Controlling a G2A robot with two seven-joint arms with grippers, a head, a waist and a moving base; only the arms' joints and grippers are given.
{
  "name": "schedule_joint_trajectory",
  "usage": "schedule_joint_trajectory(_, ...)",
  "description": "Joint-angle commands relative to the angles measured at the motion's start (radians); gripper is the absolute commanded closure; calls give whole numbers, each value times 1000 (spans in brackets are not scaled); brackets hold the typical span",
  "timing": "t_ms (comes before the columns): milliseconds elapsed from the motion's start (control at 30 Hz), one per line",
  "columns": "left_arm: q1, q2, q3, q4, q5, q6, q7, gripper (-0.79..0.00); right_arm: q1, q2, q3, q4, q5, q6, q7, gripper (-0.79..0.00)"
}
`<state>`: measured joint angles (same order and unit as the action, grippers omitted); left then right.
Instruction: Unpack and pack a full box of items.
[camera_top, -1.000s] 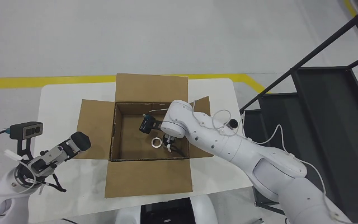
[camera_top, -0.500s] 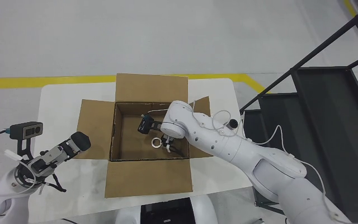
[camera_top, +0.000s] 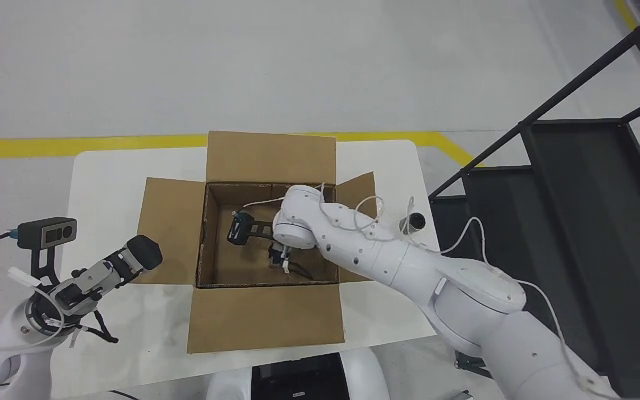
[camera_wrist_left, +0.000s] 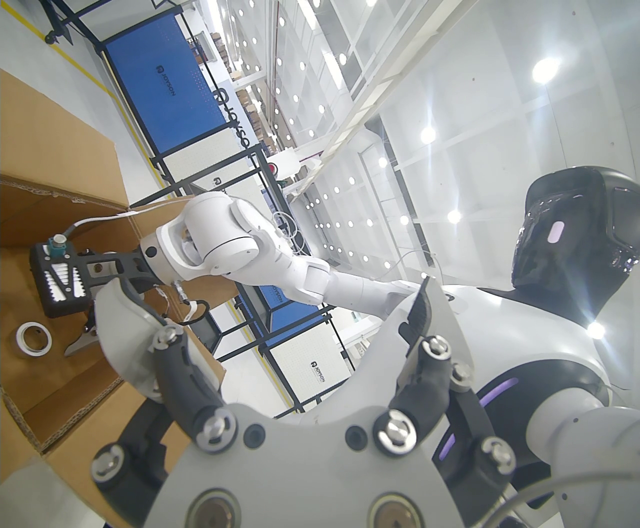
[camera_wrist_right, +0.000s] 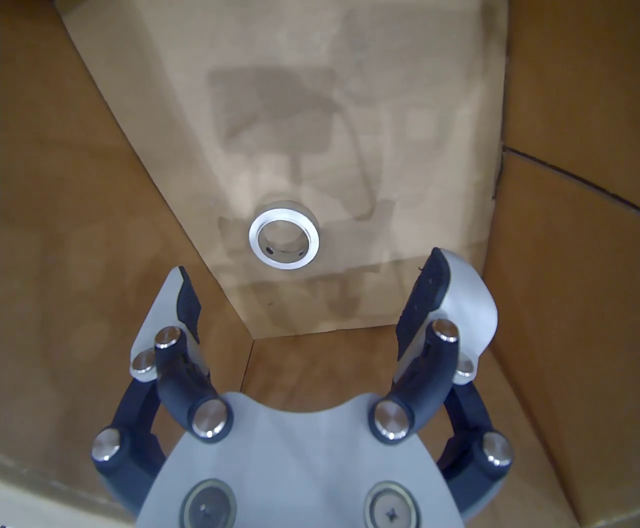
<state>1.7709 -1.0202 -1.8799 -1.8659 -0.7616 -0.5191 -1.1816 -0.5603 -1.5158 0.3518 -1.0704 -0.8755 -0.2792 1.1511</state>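
An open cardboard box (camera_top: 268, 156) stands in the middle of the white table (camera_top: 115, 185). My right arm is down inside it, with my right gripper (camera_top: 281, 262) close above the box floor. A silver metal ring (camera_wrist_right: 283, 242) lies flat on that floor, just beyond my right gripper (camera_wrist_right: 309, 272), whose fingers are open with nothing between them. From the left wrist view the ring (camera_wrist_left: 32, 339) lies beside the right gripper (camera_wrist_left: 81, 337). My left gripper (camera_wrist_left: 280, 320) is open and holds nothing; it is held up over the left part of the table, beside the box's left flap.
All four box flaps are folded outward; the left flap (camera_top: 170, 230) lies toward my left arm. A black metal stair frame (camera_top: 570, 190) stands right of the table. A yellow floor line (camera_top: 100, 146) runs behind the table.
My right arm has shifted left inside the box, bringing its gripper to the ring. My left arm has not moved.
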Motion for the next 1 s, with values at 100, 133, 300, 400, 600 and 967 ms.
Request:
schedule_joint_trajectory(100, 0, 0, 0, 0, 0, 0, 0, -785, 9, -39, -16, 95, 9, 1, -25, -785)
schedule_joint_trajectory(133, 0, 0, 0, 0, 0, 0, 0, -785, 10, -44, -16, 109, 12, 0, -29, -720)
schedule_joint_trajectory(300, 0, 0, 0, 0, 0, 0, 0, -785, 15, -62, -13, 156, 18, -15, -41, -468)
schedule_joint_trajectory(400, 0, 0, 0, 0, 0, 0, 0, -785, 18, -70, -8, 169, 22, -25, -42, -416)
schedule_joint_trajectory(600, 0, 0, 0, 0, 0, 0, 0, -785, 20, -81, -2, 194, 15, -34, -37, -379)
schedule_joint_trajectory(967, 0, 0, 0, 0, 0, 0, 0, -785, 11, -102, 2, 252, -2, -49, -46, -366)
